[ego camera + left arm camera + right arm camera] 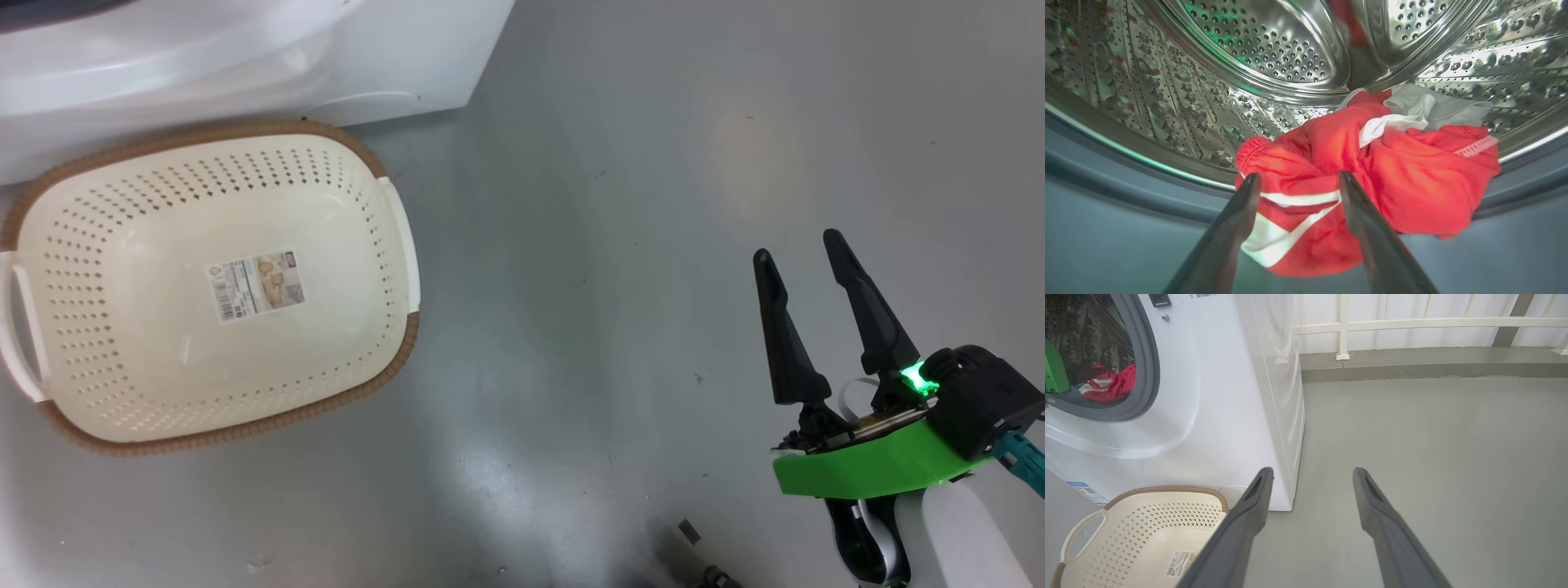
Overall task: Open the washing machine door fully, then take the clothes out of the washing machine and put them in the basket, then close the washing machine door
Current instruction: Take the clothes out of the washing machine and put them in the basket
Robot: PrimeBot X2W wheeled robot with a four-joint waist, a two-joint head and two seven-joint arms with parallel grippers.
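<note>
Left gripper (pixel 1299 175): fingers spread wide, nothing pinched. The tips sit at the near edge of the clothes (pixel 1372 171), either side of a white-striped fold; can't tell if they touch.

Clothes: red heap with white trim plus a pale grey piece, low in the steel drum (pixel 1269 49). The front hem spills onto the grey rubber ring (pixel 1126 245). In that view there's free drum space above the pile and to its left.

Right gripper (pixel 798 245): fingers apart, holding nothing, over bare grey floor (pixel 612 245), well apart from the basket (pixel 359 155).

Basket sits on the floor, sticker (pixel 257 286) on its bottom in plain sight, far rim just beside the base of the washing machine (pixel 408 57). Head view clips the basket's left handle and cuts the machine off above its lower front.

Right wrist view adds:
- Machine front with the drum mouth uncovered and the red heap low inside.
- A green part of the left arm (pixel 1054 371) in the mouth, clipped by the frame edge.
- Blue label (pixel 1086 490) low on the front; print too small to read.
- Past the machine's side, open floor runs to a kerb and a white railing (pixel 1412 323).
</note>
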